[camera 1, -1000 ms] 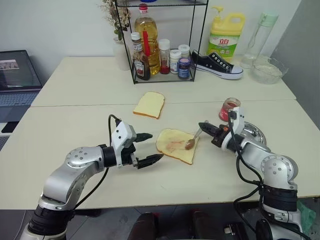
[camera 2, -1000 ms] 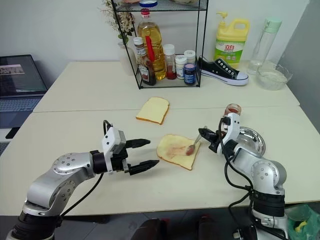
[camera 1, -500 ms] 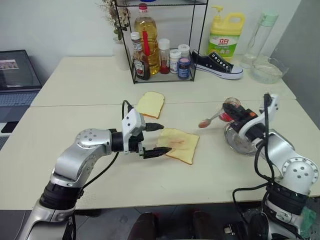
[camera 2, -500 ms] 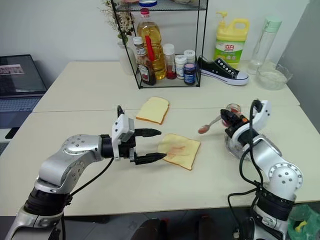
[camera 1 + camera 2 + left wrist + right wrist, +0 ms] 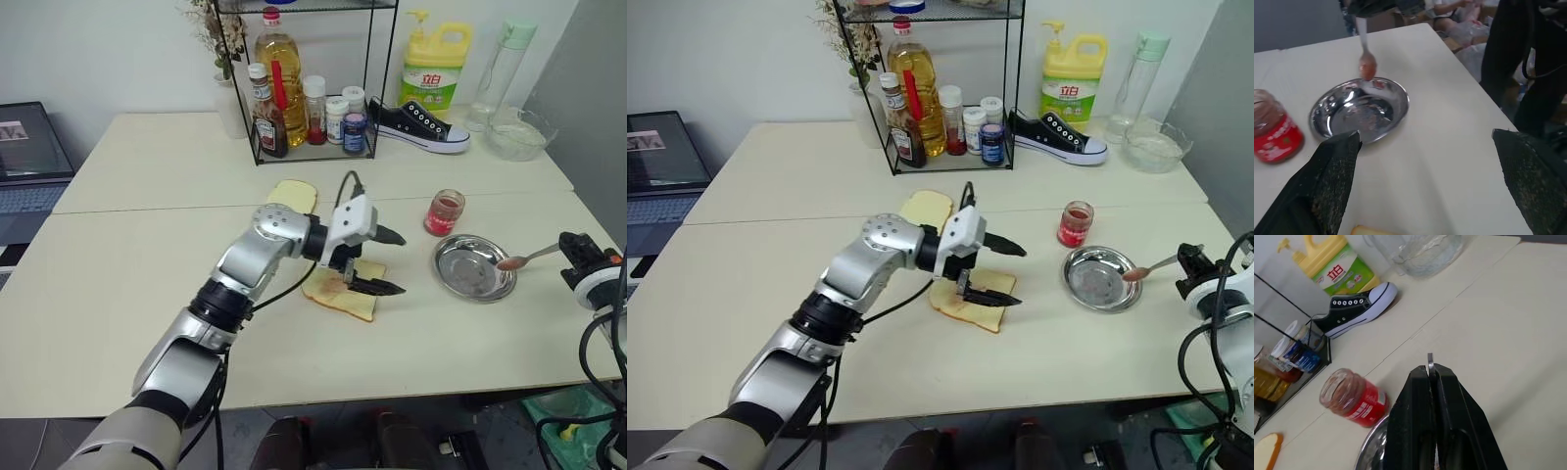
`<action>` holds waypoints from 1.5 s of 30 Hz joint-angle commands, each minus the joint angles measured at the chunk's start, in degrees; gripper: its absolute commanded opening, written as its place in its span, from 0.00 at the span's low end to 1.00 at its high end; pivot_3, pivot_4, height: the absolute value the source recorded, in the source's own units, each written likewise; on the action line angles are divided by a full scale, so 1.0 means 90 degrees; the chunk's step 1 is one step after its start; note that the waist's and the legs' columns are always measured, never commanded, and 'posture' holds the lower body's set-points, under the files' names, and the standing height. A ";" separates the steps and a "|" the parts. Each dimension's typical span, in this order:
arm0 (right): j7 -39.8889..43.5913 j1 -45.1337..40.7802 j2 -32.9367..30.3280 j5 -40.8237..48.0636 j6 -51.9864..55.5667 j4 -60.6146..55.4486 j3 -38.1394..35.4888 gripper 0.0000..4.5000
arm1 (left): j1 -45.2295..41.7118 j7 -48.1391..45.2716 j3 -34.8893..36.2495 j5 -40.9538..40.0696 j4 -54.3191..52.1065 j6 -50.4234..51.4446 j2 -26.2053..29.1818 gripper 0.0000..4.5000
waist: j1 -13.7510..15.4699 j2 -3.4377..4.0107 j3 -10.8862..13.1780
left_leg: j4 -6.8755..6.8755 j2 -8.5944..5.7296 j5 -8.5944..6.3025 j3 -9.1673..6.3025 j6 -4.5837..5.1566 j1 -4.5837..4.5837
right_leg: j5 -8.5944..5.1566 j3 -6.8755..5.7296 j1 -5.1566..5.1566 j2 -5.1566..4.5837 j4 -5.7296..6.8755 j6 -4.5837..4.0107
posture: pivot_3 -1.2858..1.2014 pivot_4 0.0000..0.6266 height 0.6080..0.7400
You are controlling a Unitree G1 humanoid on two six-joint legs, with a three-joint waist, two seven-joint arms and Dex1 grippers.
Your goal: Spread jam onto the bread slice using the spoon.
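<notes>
The bread slice lies mid-table with a reddish smear, partly hidden under my left gripper. That gripper hovers over the slice's right side, open and empty, pointing right toward the dish; its fingers frame the dish in the left wrist view. At the table's right edge my right gripper is shut on the handle of the spoon. The spoon's red-stained bowl hangs over the dish's right rim. The jam jar stands behind the dish. The handle tip sticks out between the shut fingers.
A round steel dish sits right of the bread. A second plain slice lies behind. A wire rack of bottles, a black shoe, a detergent jug and a glass bowl line the back. A laptop is far left.
My left gripper swung right from beside the bread to over it, still open. My right gripper carried the spoon off the bread, rightward past the dish to the table's right edge.
</notes>
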 commanded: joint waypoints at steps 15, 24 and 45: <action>0.1682 -0.0085 -0.0227 -0.1141 -0.0636 0.1651 0.0176 0.01 | -0.0244 -0.0090 0.0276 0.0407 0.0734 -0.0748 -0.0304 1.00 | 0.0044 0.0000 0.0001 | 0.0005 -0.0002 0.0000 -0.0009 0.0000 -0.0003 | 0.0000 -0.0001 0.0004 -0.0004 0.0001 0.0000 | 0.52 0.24 1.00; 0.1523 -0.0198 -0.0139 -0.0879 -0.0702 0.2195 -0.0506 0.55 | -0.0187 0.0030 0.0367 0.0407 0.0619 -0.0714 -0.0269 1.00 | 0.0047 0.0001 0.0001 | 0.0005 -0.0004 0.0000 -0.0010 0.0000 -0.0002 | 0.0000 -0.0001 0.0006 -0.0008 0.0001 0.0000 | 0.52 0.24 1.00; 0.6644 0.3091 -0.3900 -0.2354 -0.0008 -0.1344 0.0333 0.99 | 0.1244 -0.0637 0.2265 0.0004 0.0101 0.0737 0.3626 1.00 | 0.0029 -0.0020 0.0032 | 0.0006 0.0016 -0.0001 -0.0025 0.0000 0.0002 | -0.0001 -0.0010 0.0008 0.0014 -0.0004 0.0000 | 0.52 0.24 1.00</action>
